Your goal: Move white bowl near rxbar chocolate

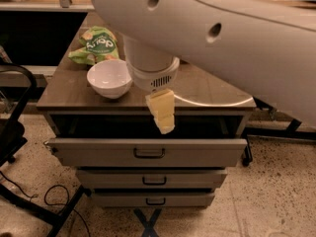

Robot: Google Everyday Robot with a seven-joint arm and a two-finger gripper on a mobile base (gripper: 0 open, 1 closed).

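Note:
The white bowl [109,78] stands upright and empty on the front left of the brown tabletop [64,90]. My gripper [162,111] hangs from the big white arm [217,38] at the table's front edge. It is just right of the bowl and a little nearer to the camera, and it holds nothing that I can see. The rxbar chocolate is hidden behind the arm.
A green snack bag [96,44] lies behind the bowl at the back left. A white ring marking [217,101] shows on the table's right. The top drawer [148,152] is pulled out below the front edge. A black chair [15,107] stands at the left.

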